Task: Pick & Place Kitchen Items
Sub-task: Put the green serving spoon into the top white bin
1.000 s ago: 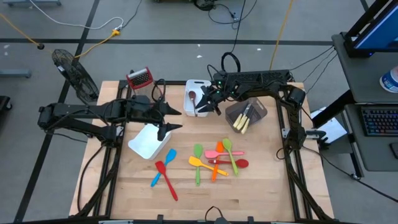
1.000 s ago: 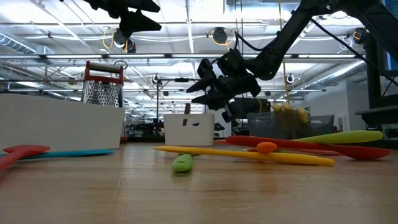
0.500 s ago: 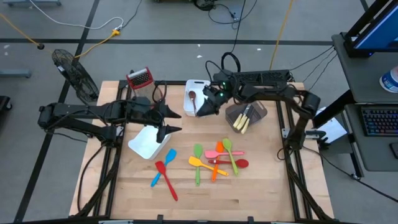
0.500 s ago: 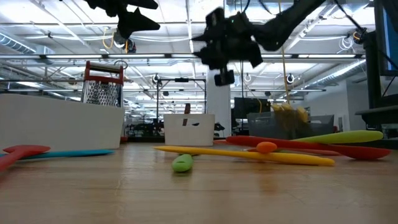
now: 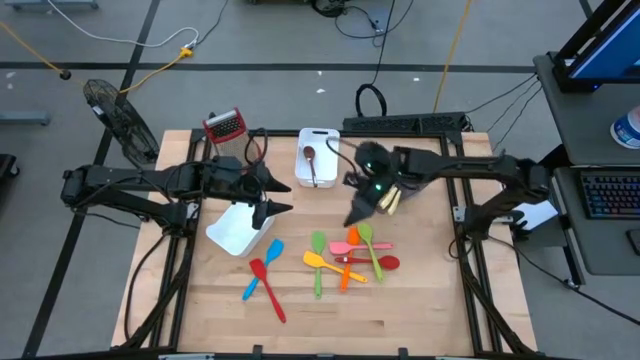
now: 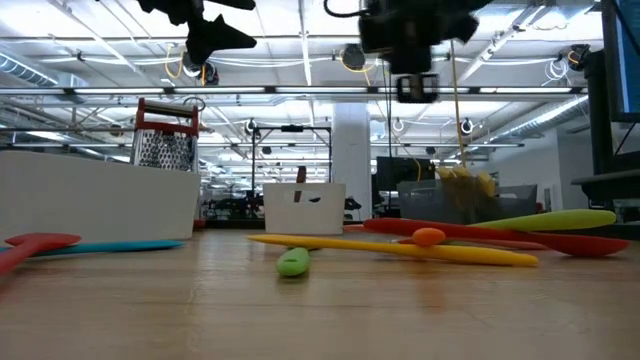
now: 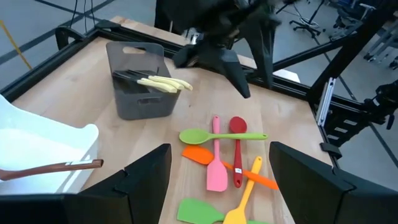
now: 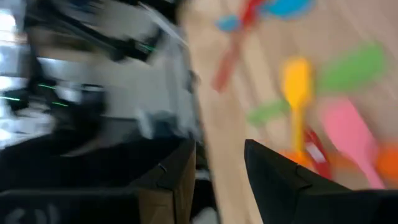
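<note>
While the left gripper [image 5: 283,196] hangs part-open over the white bin [image 5: 238,228], the right gripper [image 5: 356,214], empty and part-open, hovers beside the utensil pile [image 5: 352,255].

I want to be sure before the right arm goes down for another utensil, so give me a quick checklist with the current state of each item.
1. Right tool empty and open: ok; nothing shows between its fingers in the right wrist view.
2. Right tool near the utensil pile: ok.
3. Utensils overlapping, so a single pick is harder: not ok.
4. Left tool clear of the pile, over the white bin: ok.
5. Exact target utensil: cannot tell.
</note>
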